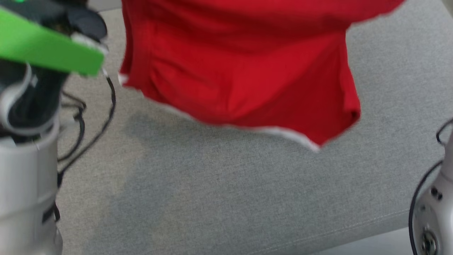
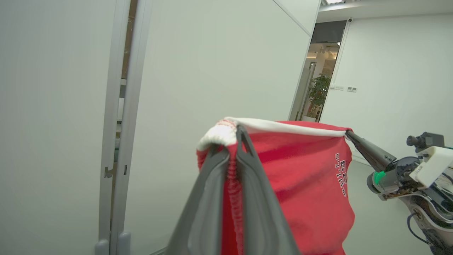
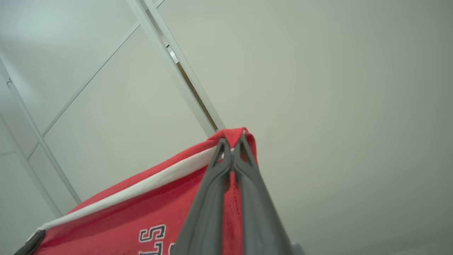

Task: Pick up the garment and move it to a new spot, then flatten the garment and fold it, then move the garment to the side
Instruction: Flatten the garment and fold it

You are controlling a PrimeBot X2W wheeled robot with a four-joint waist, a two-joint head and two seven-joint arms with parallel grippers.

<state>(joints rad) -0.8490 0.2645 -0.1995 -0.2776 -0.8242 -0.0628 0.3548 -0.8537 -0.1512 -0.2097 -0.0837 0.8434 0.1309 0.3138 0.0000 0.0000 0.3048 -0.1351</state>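
Left fingers [image 2: 205, 205] and right fingers [image 3: 208, 205], two pairs, pinch one red garment [image 1: 240, 71]

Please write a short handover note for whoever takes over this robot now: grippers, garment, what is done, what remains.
Left gripper: shut on the red garment at one top corner.
Right gripper: shut on the other top corner.
The red garment hangs spread between them above the grey surface, apparently clear of it.
Done: lifted.
To do: lay down at new spot, flatten, fold, move aside.

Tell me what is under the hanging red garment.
Under the red garment lies the grey fabric surface, darkened by a shadow. The cloth covers the surface farther back, so anything there cannot be seen.
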